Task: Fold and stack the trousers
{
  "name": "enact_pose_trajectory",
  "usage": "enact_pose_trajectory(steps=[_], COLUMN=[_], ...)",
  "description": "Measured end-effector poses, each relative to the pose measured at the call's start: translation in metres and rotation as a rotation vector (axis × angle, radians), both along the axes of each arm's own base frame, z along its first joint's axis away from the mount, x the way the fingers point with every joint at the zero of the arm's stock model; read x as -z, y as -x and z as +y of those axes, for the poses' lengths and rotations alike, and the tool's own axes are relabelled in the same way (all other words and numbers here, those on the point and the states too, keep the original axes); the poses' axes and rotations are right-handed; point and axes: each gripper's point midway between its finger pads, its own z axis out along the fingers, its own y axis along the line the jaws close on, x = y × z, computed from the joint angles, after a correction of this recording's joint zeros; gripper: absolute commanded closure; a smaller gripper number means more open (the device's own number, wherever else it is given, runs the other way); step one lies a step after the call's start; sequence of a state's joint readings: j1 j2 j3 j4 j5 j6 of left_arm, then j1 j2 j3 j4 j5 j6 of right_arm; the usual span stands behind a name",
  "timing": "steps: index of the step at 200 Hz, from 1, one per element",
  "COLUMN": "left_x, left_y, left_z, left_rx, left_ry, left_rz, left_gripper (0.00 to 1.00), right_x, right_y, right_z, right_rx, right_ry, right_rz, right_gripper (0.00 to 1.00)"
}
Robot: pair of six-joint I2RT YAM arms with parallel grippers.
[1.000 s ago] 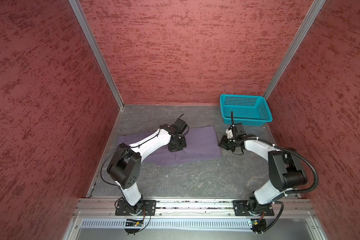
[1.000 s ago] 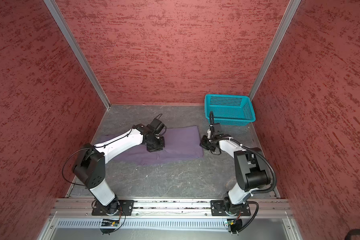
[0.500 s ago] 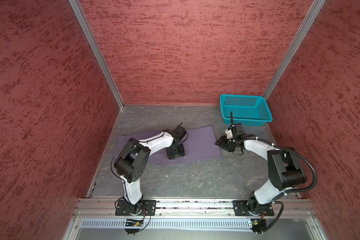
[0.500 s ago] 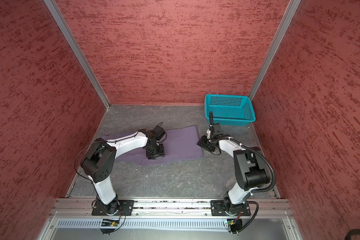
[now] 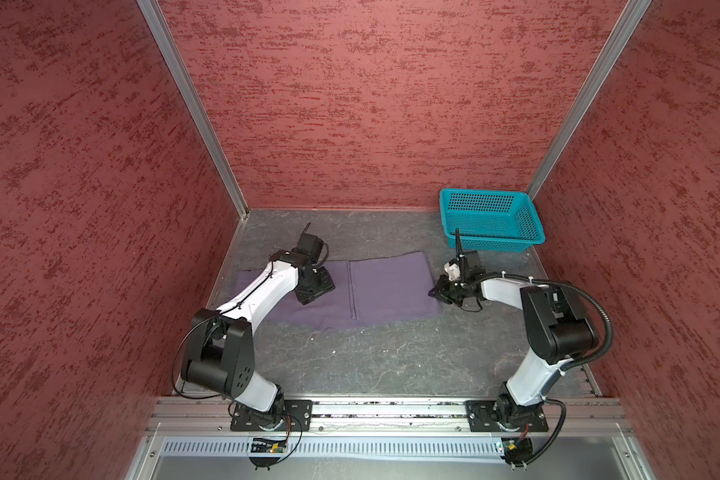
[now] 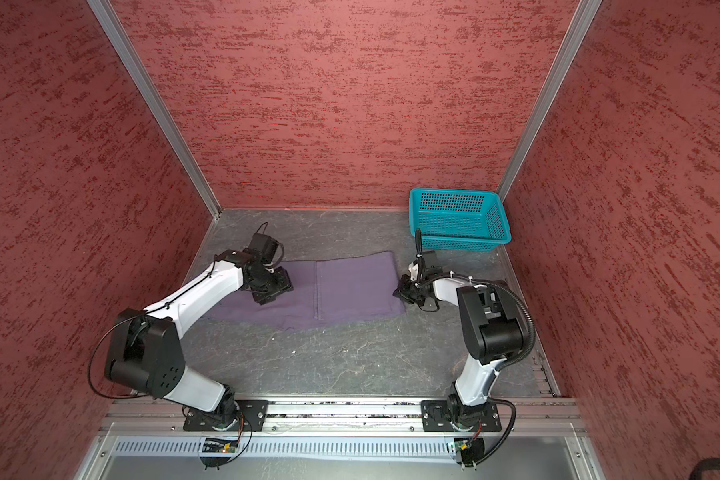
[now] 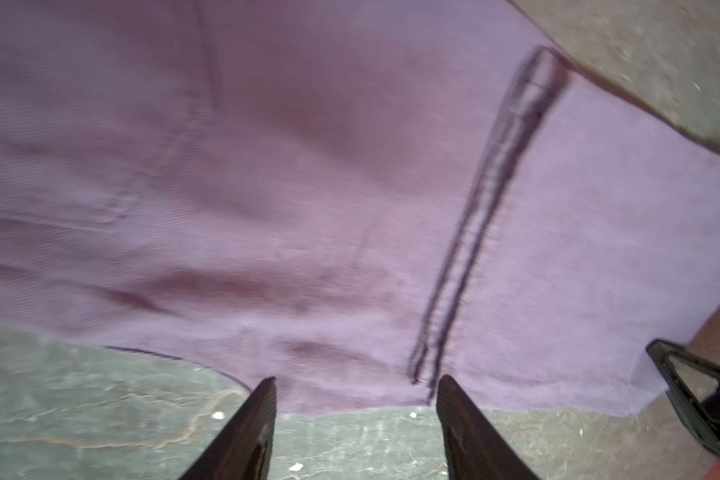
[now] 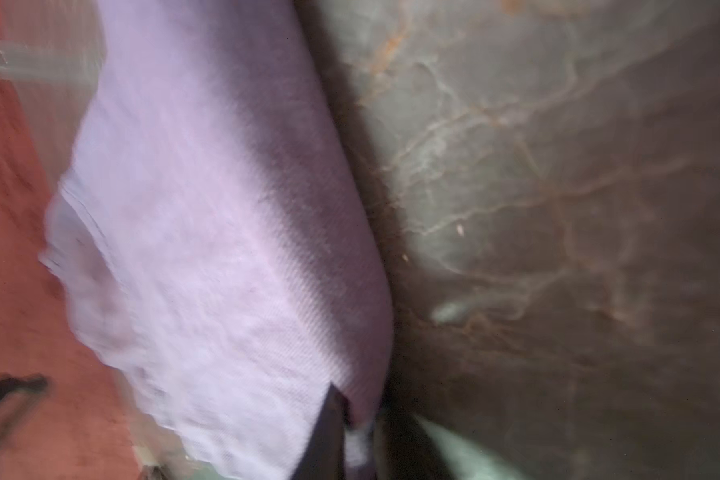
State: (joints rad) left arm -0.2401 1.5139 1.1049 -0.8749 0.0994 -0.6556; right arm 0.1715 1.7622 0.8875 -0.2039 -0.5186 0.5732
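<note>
Two grippers work the trousers (image 5: 391, 286), which lie flat on the table (image 5: 371, 361), long axis left to right. The right gripper (image 5: 438, 291) pinches their right edge; the left gripper (image 7: 357, 378) hovers, jaws apart, over the left half

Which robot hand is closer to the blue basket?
The right gripper. It sits just in front of the basket, at the right edge of the trousers. The left gripper hovers over the trousers' left part, much farther from the basket.
</note>
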Motion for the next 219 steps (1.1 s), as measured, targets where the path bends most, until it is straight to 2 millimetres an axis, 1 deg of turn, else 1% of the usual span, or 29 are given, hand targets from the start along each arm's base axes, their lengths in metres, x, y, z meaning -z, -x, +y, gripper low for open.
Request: enact_pose_trajectory(steps=[23,36,44,56,74,81,91,105,119,134,151,172,191,219], left_x=[0.004,0.002,-0.001,-0.006,-0.014,-0.016,-0.017,-0.014,-0.005,0.008,0.026,0.045,0.055,0.060], left_y=[0.005,0.007,0.009,0.012,0.018,0.022,0.028,0.035,0.039,0.042,0.046,0.049,0.049,0.040], left_z=[0.031,0.051,0.063,0.080,0.108,0.118,0.131,0.141,0.142,0.141,0.139,0.136,0.130,0.114], left_rx=[-0.073,-0.119,-0.148,-0.189,-0.263,-0.293,-0.333,-0.365,-0.371,-0.367,-0.365,-0.363,-0.352,-0.305], left_ry=[-0.001,-0.004,-0.007,-0.011,-0.017,-0.020,-0.024,-0.028,-0.027,-0.022,-0.014,0.000,0.005,0.009], left_rz=[0.011,0.003,-0.006,-0.021,-0.055,-0.067,-0.077,-0.073,-0.056,-0.029,0.011,0.052,0.064,0.053], left_gripper=[0.37,0.37,0.35,0.34,0.32,0.32,0.32,0.32,0.32,0.33,0.34,0.36,0.37,0.37], right_x=[0.000,0.001,0.001,-0.001,-0.012,-0.018,-0.028,-0.046,-0.065,-0.082,-0.094,-0.111,-0.133,-0.170], right_y=[0.000,-0.001,-0.002,-0.003,-0.006,-0.006,-0.007,-0.008,-0.010,-0.011,-0.009,-0.010,-0.019,-0.033], right_z=[-0.004,-0.012,-0.020,-0.040,-0.084,-0.103,-0.124,-0.152,-0.163,-0.165,-0.162,-0.150,-0.127,-0.078], right_rx=[0.010,0.029,0.049,0.098,0.205,0.252,0.300,0.365,0.394,0.401,0.401,0.376,0.326,0.228], right_ry=[0.007,0.014,0.015,0.020,0.042,0.058,0.077,0.120,0.153,0.168,0.182,0.213,0.240,0.259], right_rz=[0.009,0.019,0.029,0.042,0.039,0.033,0.019,-0.015,-0.058,-0.100,-0.121,-0.145,-0.195,-0.286], right_gripper=[1.00,1.00,1.00,1.00,1.00,1.00,1.00,1.00,1.00,1.00,1.00,1.00,1.00,1.00])
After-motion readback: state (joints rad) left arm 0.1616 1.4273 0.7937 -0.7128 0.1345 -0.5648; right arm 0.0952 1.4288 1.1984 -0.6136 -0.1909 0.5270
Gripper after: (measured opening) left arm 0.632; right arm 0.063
